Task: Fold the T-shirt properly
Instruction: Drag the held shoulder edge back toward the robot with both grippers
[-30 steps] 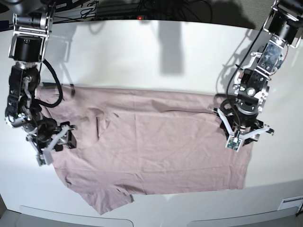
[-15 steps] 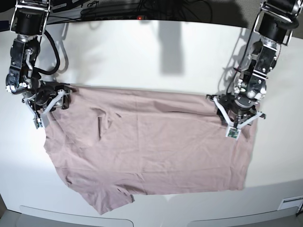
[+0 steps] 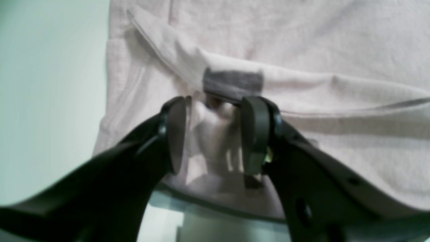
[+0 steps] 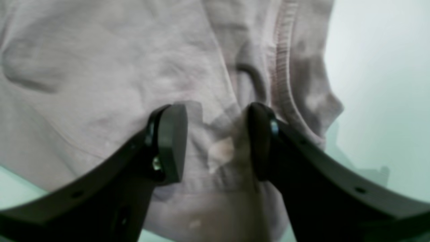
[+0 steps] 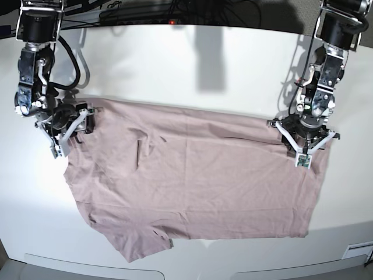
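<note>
The dusty-pink T-shirt (image 5: pixel 198 175) lies spread flat on the white table (image 5: pixel 186 64), with one sleeve at the front left. My left gripper (image 5: pixel 303 153) is at its right edge. In the left wrist view the left gripper (image 3: pixel 215 134) has its jaws narrowly apart, pinching a bunch of cloth just below the dark collar tag (image 3: pixel 233 82). My right gripper (image 5: pixel 63 137) is at the shirt's upper left corner. In the right wrist view the right gripper (image 4: pixel 216 141) holds cloth between its fingers beside a stitched hem (image 4: pixel 282 67).
Dark cables (image 5: pixel 116 11) run along the table's back edge. A small white label (image 5: pixel 356 251) sits at the front right corner. The table's front edge is rounded, just below the shirt's lower sleeve (image 5: pixel 137 251).
Both grippers have moved to the right, and the whole shirt has shifted right with them. Earlier the right gripper rose from the shirt's lower left side to its upper left corner.
</note>
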Available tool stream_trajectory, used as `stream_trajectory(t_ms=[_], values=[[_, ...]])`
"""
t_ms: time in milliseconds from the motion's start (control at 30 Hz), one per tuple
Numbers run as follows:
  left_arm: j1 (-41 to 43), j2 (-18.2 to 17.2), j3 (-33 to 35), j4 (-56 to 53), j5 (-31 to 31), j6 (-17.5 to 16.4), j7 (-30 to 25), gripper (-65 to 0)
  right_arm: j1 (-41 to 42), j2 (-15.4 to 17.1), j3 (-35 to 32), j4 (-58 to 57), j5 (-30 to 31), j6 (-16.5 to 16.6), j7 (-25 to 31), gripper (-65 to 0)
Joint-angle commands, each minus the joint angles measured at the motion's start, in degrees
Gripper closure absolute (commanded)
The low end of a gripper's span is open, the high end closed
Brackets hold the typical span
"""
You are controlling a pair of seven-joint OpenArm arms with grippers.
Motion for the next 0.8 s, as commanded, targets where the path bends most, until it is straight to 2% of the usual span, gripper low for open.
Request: stream_trajectory(t_ms=[0, 167, 300, 400, 767], values=[[0.5, -0.5, 0.0, -0.1, -0.5, -0.7, 4.1, -26.6, 0.9, 0.7, -1.1, 1.0, -0.7, 0.3, 0.5, -30.1], [1.0, -0.5, 0.0, -0.1, -0.5, -0.7, 4.5, -26.6, -0.5, 0.7, -7.6, 0.9, -5.0, -4.8, -0.6, -30.1], [2.6, -0.5, 0.0, -0.1, -0.4, -0.7, 4.6, -26.6, -2.3, 0.8, -7.0, 0.9, -8.6, -8.2, -1.1, -30.1], [4.6, -0.5, 0.0, -0.1, -0.4, -0.7, 4.3, -26.6, -4.4, 0.9, -5.4, 0.9, -9.3, -8.5, -3.6, -30.1], [12.3, -0.7, 0.0, 0.4, 3.0, -0.7, 3.2, -26.6, -17.9, 1.1, -2.0, 4.8, -9.4, -8.4, -1.5, -30.1]])
